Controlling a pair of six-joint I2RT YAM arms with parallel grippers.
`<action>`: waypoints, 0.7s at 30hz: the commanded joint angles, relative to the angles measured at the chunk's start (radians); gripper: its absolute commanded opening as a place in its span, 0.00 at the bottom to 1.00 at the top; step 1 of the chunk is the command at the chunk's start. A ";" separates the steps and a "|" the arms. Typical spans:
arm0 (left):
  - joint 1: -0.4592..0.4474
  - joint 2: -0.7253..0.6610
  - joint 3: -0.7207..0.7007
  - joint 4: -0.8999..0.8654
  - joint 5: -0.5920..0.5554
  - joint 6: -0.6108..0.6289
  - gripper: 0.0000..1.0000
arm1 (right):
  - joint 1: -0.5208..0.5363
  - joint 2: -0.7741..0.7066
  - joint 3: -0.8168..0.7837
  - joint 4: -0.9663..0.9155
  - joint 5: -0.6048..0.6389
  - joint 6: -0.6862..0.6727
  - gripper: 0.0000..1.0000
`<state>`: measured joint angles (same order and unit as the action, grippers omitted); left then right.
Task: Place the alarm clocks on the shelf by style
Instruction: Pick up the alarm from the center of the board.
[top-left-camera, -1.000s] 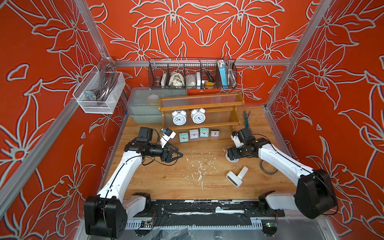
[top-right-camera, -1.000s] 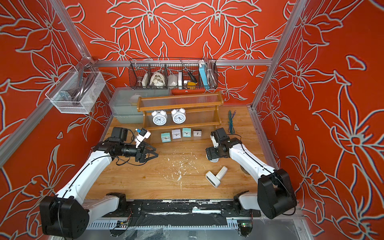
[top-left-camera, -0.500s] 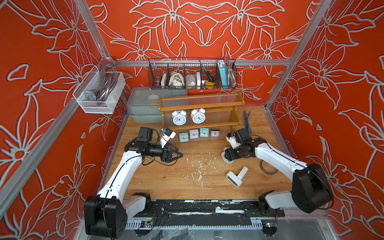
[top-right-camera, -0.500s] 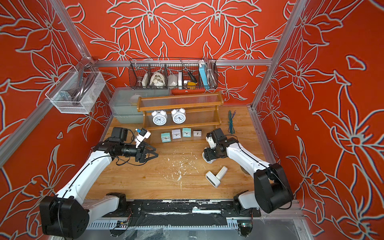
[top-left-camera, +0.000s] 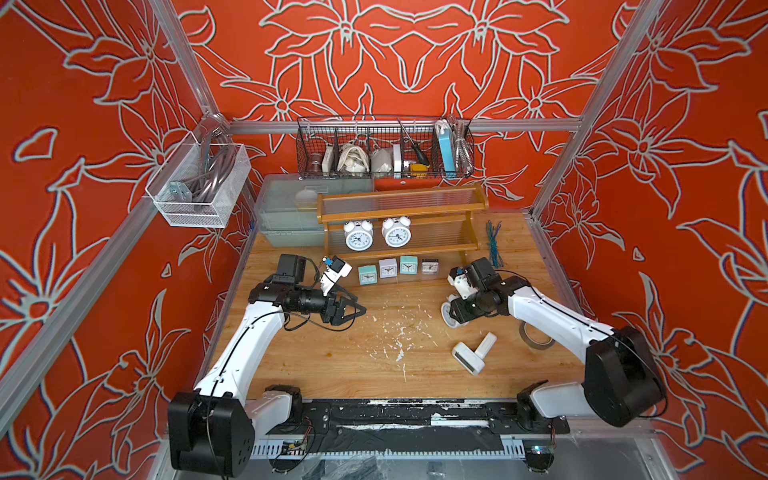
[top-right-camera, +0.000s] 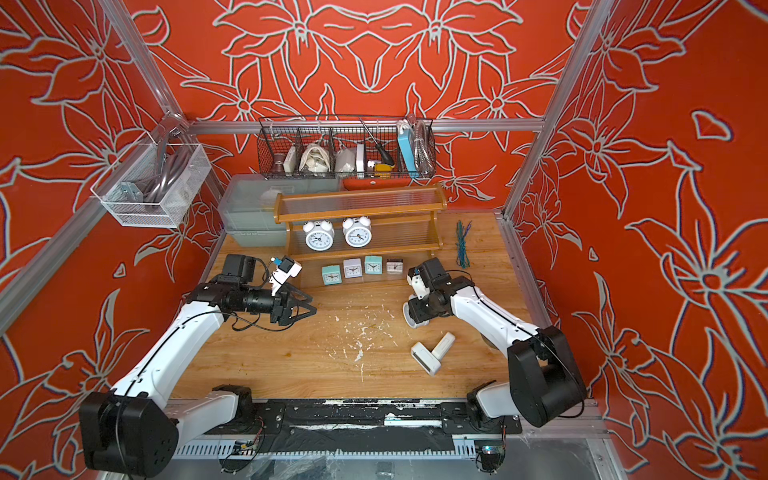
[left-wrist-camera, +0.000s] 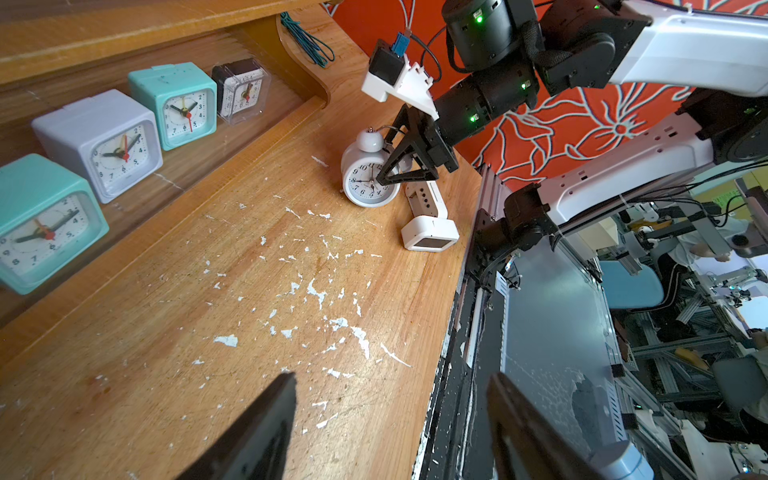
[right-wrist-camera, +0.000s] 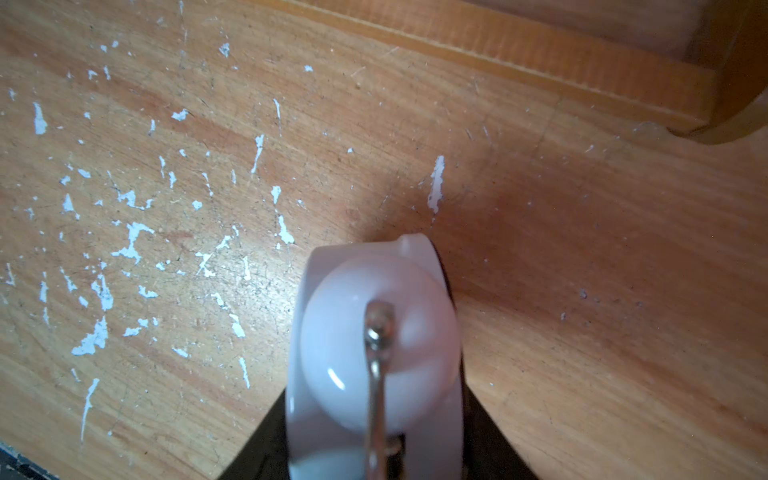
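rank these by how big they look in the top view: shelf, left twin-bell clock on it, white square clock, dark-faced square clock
In a top view, largest to smallest:
1. shelf
2. left twin-bell clock
3. white square clock
4. dark-faced square clock, a little smaller

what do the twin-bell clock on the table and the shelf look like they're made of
Twin-bell alarm clock: glossy white shell, painted metal or plastic, cannot tell; sharp highlights on the bell dome, with a shiny metal handle wire. Shelf: orange-brown wood frame with visible grain, lightly sheened; tiers are ribbed translucent panels, probably plastic.
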<state>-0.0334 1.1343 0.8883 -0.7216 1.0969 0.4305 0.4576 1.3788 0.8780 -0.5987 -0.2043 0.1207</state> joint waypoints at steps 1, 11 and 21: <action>0.004 0.003 -0.004 -0.015 0.020 0.010 0.73 | 0.009 -0.060 0.015 0.000 -0.056 -0.002 0.46; -0.036 0.009 0.042 -0.040 -0.018 -0.012 0.77 | 0.017 -0.133 0.082 -0.006 -0.312 -0.019 0.42; -0.194 0.066 0.129 -0.151 -0.087 0.057 0.78 | 0.049 -0.142 0.102 0.076 -0.669 -0.011 0.41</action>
<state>-0.2001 1.1786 0.9874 -0.8074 1.0248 0.4488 0.4946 1.2663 0.9398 -0.5797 -0.7055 0.1150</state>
